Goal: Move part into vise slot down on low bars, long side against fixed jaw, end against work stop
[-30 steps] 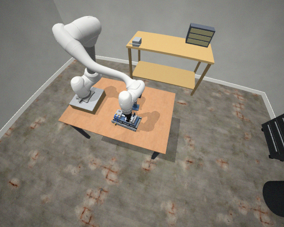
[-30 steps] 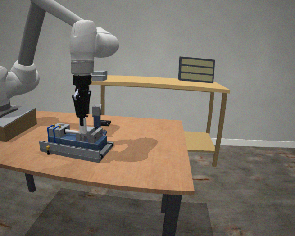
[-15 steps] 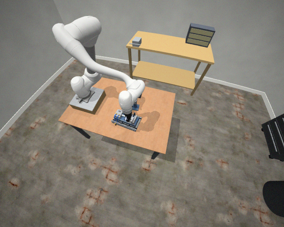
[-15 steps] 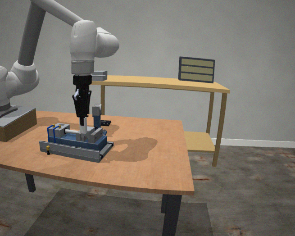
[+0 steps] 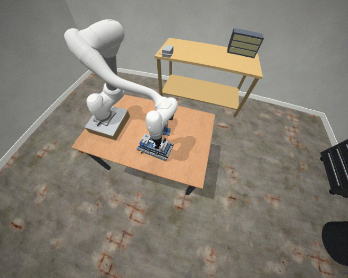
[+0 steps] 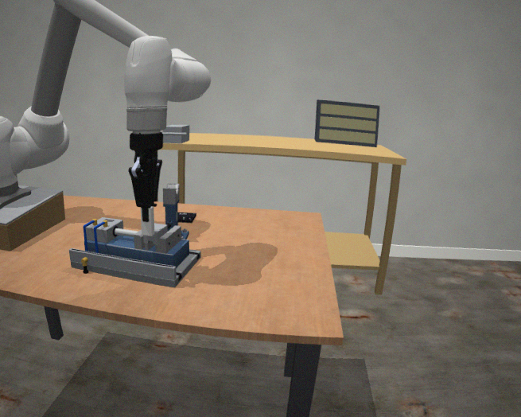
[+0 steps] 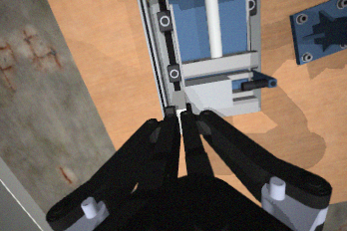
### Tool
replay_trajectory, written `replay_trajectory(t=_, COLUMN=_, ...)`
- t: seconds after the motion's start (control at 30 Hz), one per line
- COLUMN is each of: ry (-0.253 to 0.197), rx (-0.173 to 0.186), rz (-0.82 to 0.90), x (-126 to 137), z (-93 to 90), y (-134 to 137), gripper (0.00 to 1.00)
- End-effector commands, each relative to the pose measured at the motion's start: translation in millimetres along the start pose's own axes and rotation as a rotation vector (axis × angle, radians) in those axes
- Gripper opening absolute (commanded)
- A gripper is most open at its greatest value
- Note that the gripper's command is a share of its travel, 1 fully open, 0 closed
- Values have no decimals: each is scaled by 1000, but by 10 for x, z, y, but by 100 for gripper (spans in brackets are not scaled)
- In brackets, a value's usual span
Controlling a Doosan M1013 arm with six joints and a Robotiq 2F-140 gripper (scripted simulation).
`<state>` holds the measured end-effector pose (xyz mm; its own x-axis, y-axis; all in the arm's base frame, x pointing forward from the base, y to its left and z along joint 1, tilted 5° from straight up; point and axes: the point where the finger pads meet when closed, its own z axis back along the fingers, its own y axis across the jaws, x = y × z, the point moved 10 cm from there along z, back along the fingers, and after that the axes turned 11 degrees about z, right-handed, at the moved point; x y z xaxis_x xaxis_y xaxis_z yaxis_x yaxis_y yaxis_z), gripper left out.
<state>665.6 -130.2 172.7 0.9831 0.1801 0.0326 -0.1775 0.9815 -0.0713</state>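
Grey walls (image 6: 430,67), mottled floor (image 5: 168,233), tan 2-shelf bench (image 5: 210,57) with drawer unit (image 5: 245,42), white skirting (image 6: 453,252).
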Motion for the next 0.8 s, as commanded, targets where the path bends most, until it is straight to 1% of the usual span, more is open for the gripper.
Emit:
replay_trajectory(t=0.0, ry=0, rx=-1, rz=-3, x=-11, z=-20, y=28, gripper=0)
replay_trajectory(t=0.77, ry=0, rx=-1, rz=-3, x=2, z=-20, y=91, gripper=0)
